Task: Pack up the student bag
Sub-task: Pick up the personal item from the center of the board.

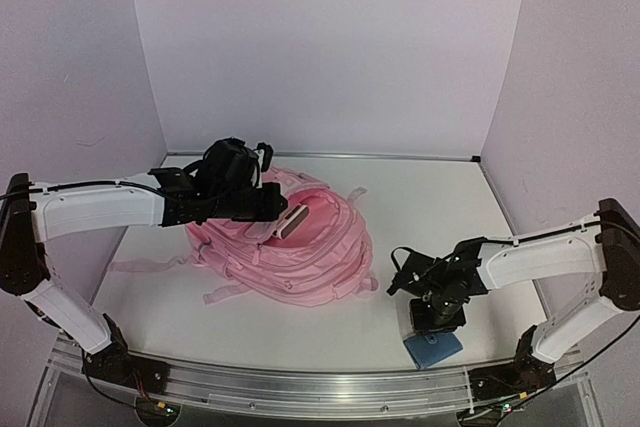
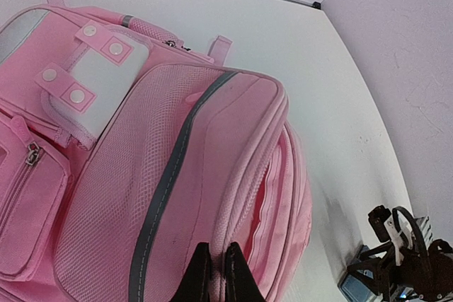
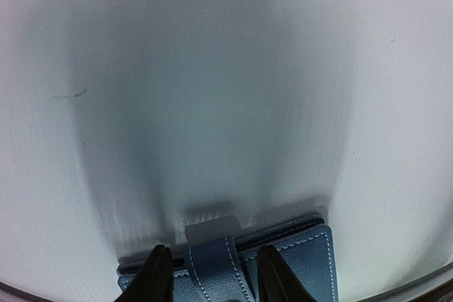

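Note:
The student bag (image 1: 300, 252), a large pink backpack, lies in the middle of the table with its main zip open. My left gripper (image 1: 272, 205) is shut on the piped rim of that opening (image 2: 244, 196) and holds it up. In the left wrist view the bag (image 2: 163, 167) fills the left and middle of the frame, and the black fingertips (image 2: 199, 274) pinch the pink rim. A blue wallet (image 1: 434, 349) lies near the table's front right edge. My right gripper (image 1: 432, 319) is just over it. The right wrist view shows the wallet (image 3: 304, 259), with the open gripper (image 3: 214, 277) straddling its strap.
Pale purple walls close in the white table (image 1: 430, 197) at the back and both sides. A metal rail (image 1: 300, 382) runs along the front edge, close in front of the wallet. Loose pink straps (image 1: 150, 265) trail left of the bag.

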